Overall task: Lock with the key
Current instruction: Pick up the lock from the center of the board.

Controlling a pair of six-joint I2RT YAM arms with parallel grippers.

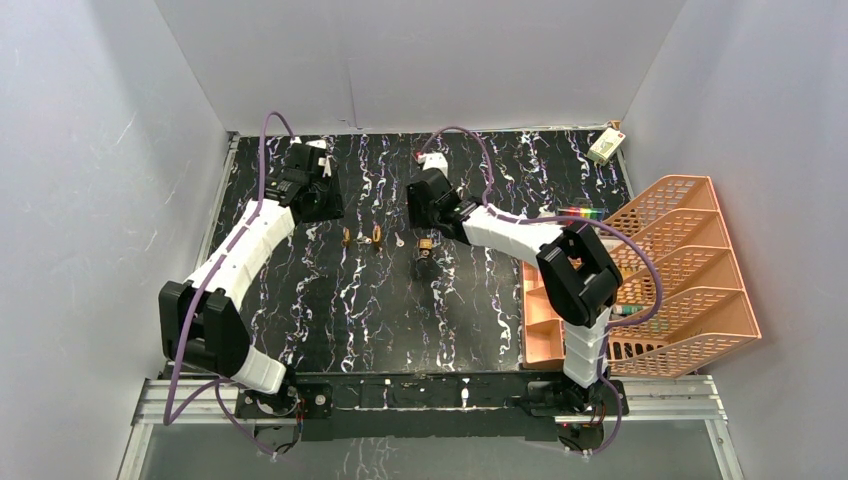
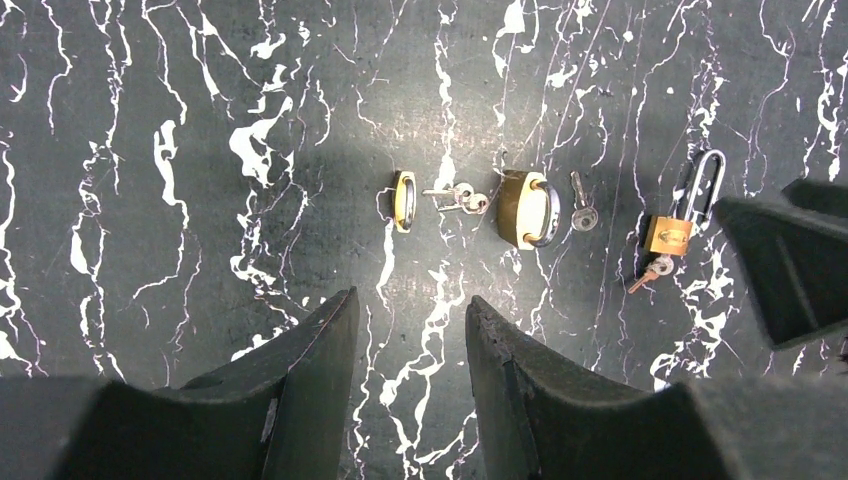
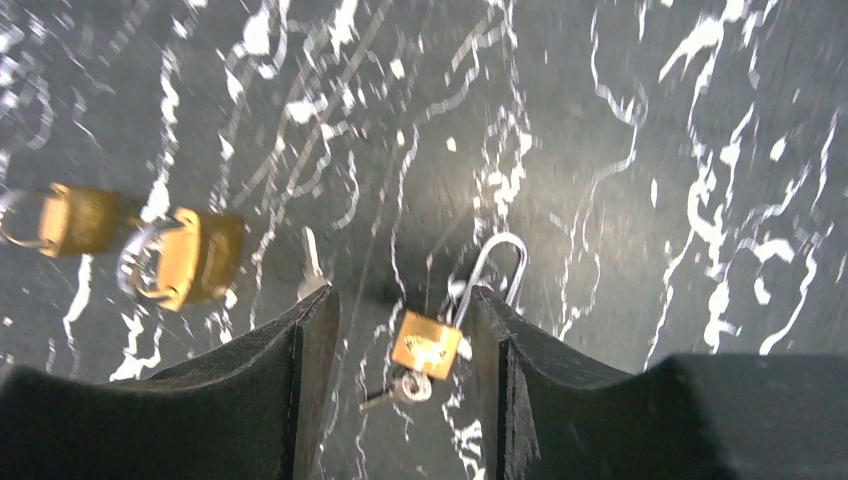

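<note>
Although the key (image 3: 395, 390) is seated in the padlock (image 3: 427, 343) on the table below the spread right end effector (image 3: 400, 300), the shackle (image 3: 500, 236) is judged not yet latched.

Looks bright, even and sharp in the top view, with light from above on the pale walls (image 1: 420, 60) and the black marbled table (image 1: 300, 310). Looks dimmer in the left wrist view, with a lighter patch around the middle brass padlock (image 2: 522, 208) and small soft shadows. Blurs in the right wrist view: smears the two padlocks on the left (image 3: 200, 255), streaks the white veins, shows the small padlock (image 3: 427, 343) clearer.
</note>
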